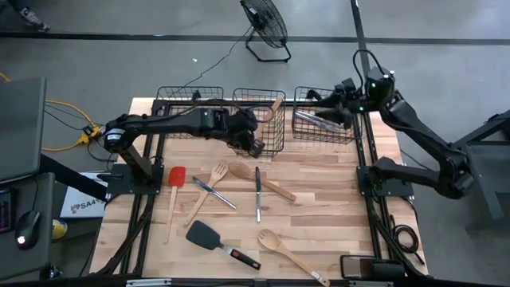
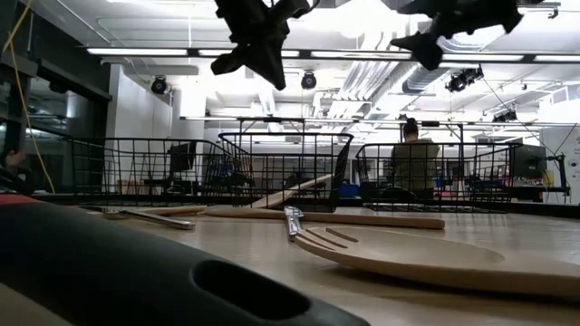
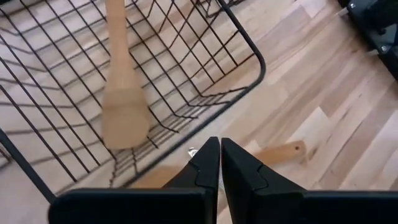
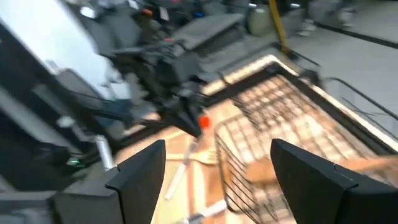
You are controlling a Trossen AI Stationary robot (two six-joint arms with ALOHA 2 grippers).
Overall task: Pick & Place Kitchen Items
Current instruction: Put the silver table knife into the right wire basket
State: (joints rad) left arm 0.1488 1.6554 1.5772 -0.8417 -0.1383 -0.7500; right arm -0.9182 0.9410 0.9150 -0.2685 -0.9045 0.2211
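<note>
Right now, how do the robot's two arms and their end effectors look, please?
Both arms are dark, nearly black, built of jointed segments. The left end effector has two black, wedge-shaped fingers. The right end effector has two broad, flat black fingers. A small green light glows on the right arm, and a yellow cable runs beside the left arm's base.
</note>
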